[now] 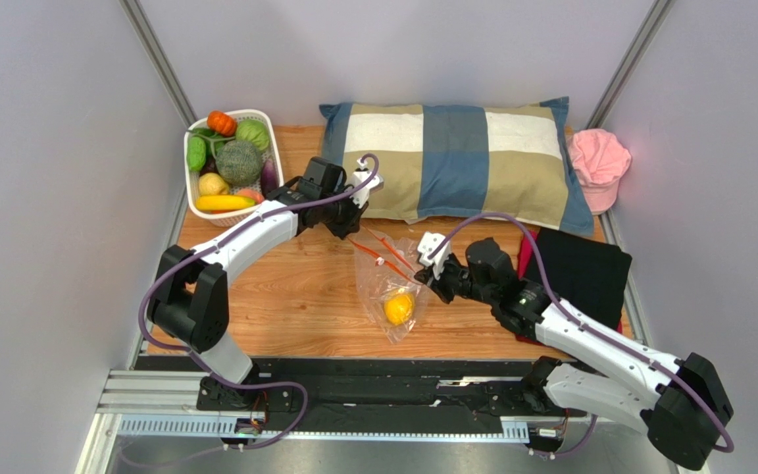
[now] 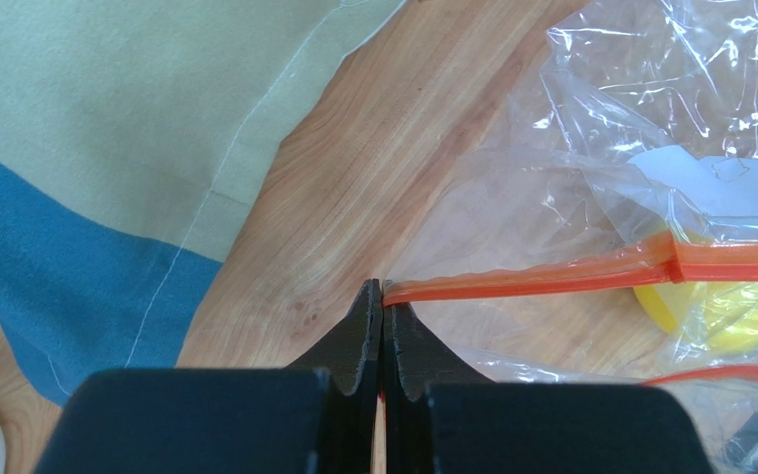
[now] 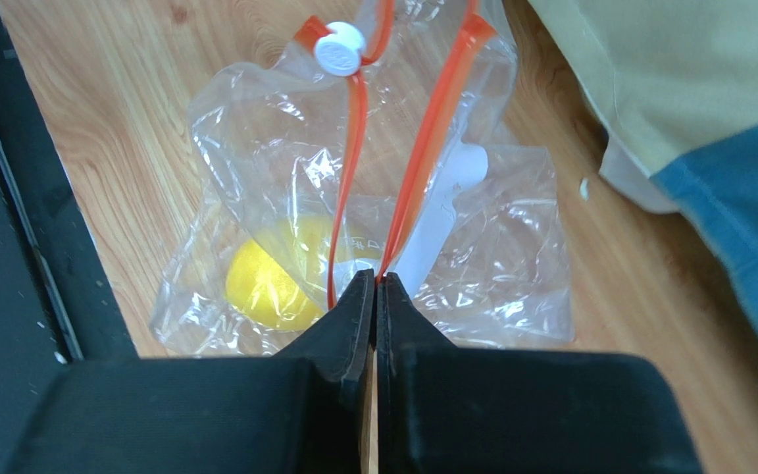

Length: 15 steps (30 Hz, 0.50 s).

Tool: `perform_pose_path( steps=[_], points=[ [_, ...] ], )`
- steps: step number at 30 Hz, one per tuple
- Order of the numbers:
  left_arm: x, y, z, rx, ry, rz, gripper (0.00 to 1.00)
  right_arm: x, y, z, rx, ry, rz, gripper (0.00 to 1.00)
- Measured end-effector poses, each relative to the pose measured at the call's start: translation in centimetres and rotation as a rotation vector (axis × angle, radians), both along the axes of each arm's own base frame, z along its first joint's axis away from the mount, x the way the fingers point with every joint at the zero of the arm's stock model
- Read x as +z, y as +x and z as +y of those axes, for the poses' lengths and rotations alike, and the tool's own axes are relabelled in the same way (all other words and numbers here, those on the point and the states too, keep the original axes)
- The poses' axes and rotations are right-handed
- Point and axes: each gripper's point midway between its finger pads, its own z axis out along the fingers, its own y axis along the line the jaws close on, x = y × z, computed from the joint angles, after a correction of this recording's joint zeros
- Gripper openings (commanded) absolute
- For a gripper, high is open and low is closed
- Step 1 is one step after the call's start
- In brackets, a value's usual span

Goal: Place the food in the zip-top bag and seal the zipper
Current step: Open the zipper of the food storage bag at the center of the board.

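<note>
Now left fingers [image 2: 361, 336], right fingers [image 3: 353, 326] both pinch one zipper [image 2: 551, 279]; one lemon [image 3: 264, 286] inside bag [image 3: 511, 267].

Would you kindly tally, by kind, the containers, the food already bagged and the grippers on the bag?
zip-top bag: 1
white basket: 1
lemon, inside the bag: 1
grippers shut on the zipper: 2, the left gripper and the right gripper
Total: 5

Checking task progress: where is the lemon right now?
In the top view the lemon sits inside the bag, mid-table near the front edge, in front of the pillow and well right of the basket.
</note>
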Motion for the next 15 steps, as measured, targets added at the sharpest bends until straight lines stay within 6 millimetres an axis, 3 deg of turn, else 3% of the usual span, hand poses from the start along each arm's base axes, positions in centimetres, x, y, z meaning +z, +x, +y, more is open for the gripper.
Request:
perform_pose_path(
  steps=[6,9,13,14,15],
  points=[
    [-0.7,-1.0,-0.6,-0.046,0.002,0.039,0.00,0.0,-2.7,0.8,0.174,-0.062,-0.207,0.00],
    [-1.2,-1.4,-0.4,-0.052,0.010,0.063,0.03,-0.2,-2.9,0.9,0.192,-0.084,-0.231,0.00],
    [-1.0,-1.2,-0.1,-0.037,0.009,0.061,0.33,-0.8,-2.1,0.9,0.119,-0.120,-0.149,0.00],
    [-0.8,-1.1,0.1,-0.024,0.006,0.060,0.47,-0.7,-1.8,1.0,0.092,-0.122,-0.118,0.00],
    [-0.4,-1.0,0.4,-0.007,-0.002,0.059,0.54,-0.5,-1.5,1.1,0.063,-0.119,-0.092,0.00]
  ],
)
